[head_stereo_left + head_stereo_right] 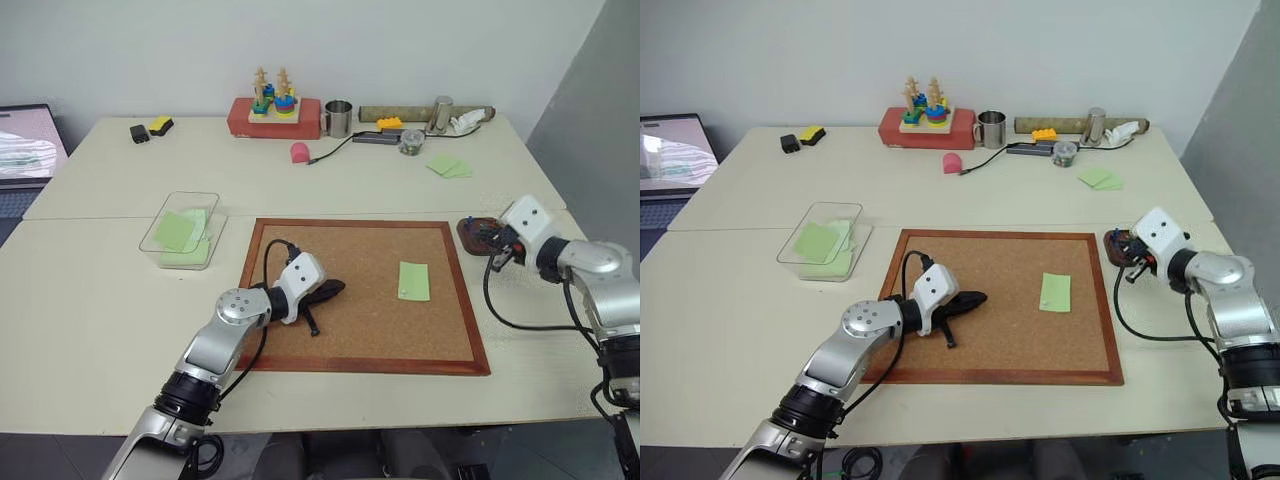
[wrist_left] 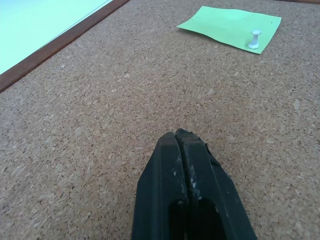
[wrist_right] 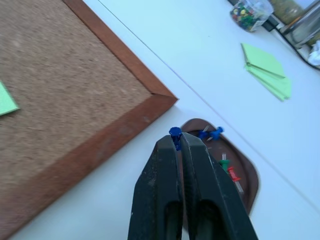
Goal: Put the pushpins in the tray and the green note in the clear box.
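Observation:
The green note [image 1: 413,281] lies on the right half of the corkboard [image 1: 350,330], with a white pushpin [image 2: 255,39] stuck in its near corner. My left gripper [image 1: 338,288] rests shut and empty on the cork, left of the note. My right gripper [image 3: 176,140] is shut on a blue pushpin [image 3: 175,134], just above the near edge of the dark reddish tray [image 3: 250,175], off the board's far right corner. The tray holds blue, green and red pins. The clear box [image 1: 160,248] stands left of the board with green notes inside.
Loose green notes [image 1: 449,166] lie at the back right, near a small jar of pins [image 1: 411,142]. A metal cup [image 1: 338,118], a red toy block [image 1: 274,115] and a cable line the back edge. A laptop [image 1: 25,145] sits far left.

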Robot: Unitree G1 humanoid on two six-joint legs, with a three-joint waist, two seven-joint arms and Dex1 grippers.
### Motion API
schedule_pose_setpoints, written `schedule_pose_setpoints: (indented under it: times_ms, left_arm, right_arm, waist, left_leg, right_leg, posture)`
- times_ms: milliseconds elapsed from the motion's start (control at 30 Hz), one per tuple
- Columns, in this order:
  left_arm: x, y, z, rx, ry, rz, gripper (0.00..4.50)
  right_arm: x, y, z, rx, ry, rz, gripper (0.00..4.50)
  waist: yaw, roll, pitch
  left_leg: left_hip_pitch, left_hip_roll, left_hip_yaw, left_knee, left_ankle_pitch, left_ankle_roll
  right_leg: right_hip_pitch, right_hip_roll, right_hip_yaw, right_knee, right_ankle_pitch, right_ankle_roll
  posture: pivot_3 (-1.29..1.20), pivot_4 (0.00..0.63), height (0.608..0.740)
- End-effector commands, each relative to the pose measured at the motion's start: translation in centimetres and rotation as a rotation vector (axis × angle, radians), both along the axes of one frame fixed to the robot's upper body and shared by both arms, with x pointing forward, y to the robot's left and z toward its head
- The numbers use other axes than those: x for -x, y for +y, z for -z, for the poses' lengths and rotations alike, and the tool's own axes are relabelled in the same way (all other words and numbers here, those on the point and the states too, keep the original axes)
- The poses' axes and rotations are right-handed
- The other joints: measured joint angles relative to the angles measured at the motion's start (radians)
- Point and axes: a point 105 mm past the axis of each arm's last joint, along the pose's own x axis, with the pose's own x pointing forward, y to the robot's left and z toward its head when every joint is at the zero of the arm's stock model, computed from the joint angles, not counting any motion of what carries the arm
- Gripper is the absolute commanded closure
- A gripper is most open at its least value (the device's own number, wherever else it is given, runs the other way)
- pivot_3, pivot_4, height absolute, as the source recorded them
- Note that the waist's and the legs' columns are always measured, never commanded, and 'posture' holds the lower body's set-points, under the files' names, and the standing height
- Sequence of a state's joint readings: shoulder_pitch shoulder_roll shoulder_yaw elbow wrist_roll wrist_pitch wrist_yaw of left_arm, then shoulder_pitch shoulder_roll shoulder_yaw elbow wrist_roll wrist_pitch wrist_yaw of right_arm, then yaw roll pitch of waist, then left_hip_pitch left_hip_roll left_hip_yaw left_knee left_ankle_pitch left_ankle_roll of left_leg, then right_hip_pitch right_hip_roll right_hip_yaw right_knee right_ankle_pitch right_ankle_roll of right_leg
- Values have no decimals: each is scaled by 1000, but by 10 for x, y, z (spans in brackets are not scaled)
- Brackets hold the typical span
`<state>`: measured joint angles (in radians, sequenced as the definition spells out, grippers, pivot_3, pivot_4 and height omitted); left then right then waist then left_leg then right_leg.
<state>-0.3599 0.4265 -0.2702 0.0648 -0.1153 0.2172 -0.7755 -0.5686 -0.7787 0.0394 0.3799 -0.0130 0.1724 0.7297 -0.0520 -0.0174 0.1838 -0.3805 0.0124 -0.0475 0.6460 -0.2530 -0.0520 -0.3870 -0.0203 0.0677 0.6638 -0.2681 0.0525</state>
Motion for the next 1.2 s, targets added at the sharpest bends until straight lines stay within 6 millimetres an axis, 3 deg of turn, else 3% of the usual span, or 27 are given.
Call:
schedule_pose_setpoints:
  times_ms: [33, 67, 100, 300, 433, 567, 700, 900, 1200]
  left_arm:
    - [1, 12, 20, -61, 62, -47, 4500]
    - [1, 12, 20, -60, 63, -50, 4500]
    - [1, 12, 20, -60, 63, -52, 4500]
    - [2, 13, 20, -58, 66, -59, 4500]
    - [1, 12, 20, -56, 66, -57, 4500]
    - [1, 13, 20, -55, 64, -57, 4500]
    - [1, 14, 20, -56, 65, -56, 4500]
    - [-1, 12, 19, -54, 63, -50, 4500]
    - [-1, 10, 19, -49, 60, -44, 4500]
  right_arm:
    - [-9, -6, -5, 57, -37, 16, 4492]
    - [-10, -8, -4, 63, -34, 23, 4492]
    - [-12, -9, -3, 68, -30, 27, 4020]
    - [-14, -12, -3, 69, -32, 34, 2802]
    - [-11, -11, -14, 58, -68, 19, 1958]
    - [7, 11, -27, -11, -62, -123, 1057]
    - [46, 52, -21, -133, 36, -343, 1057]
    - [86, 102, -3, -275, 140, -481, 1057]
    - [85, 123, 20, -343, 198, -465, 1057]
  waist:
    - [1, 0, 0]
    - [1, 0, 0]
    - [0, 0, 0]
    - [0, 0, 0]
    - [0, 0, 0]
    - [1, 0, 0]
    - [3, 0, 0]
    - [3, 0, 0]
    - [4, 0, 0]
  left_leg:
    - [0, 0, 0, 0, 0, 0]
    - [0, 0, 0, 0, 0, 0]
    - [0, 0, 0, 0, 0, 0]
    - [0, 0, 0, 0, 0, 0]
    - [0, 0, 0, 0, 0, 0]
    - [0, 0, 0, 0, 0, 0]
    - [0, 0, -1, 0, 0, 0]
    - [0, 0, -3, 0, 0, 0]
    - [0, 0, -2, 0, 0, 0]
  right_leg:
    - [0, 0, 0, 0, 0, 0]
    - [0, 0, 0, 0, 0, 0]
    - [0, 0, 0, 0, 0, 0]
    - [0, 0, 0, 0, 0, 0]
    - [0, 0, 0, 0, 0, 0]
    - [0, 0, 0, 0, 0, 0]
    - [0, 0, 0, 0, 0, 0]
    - [1, 0, -2, 0, -1, 2]
    - [1, 0, -2, 0, -2, 4]
  posture:
    - [0, 150, 740]
    - [0, 150, 740]
    - [0, 150, 740]
    - [0, 150, 740]
    - [0, 150, 740]
    - [0, 150, 740]
    - [0, 150, 740]
    - [0, 150, 740]
    - [0, 150, 740]
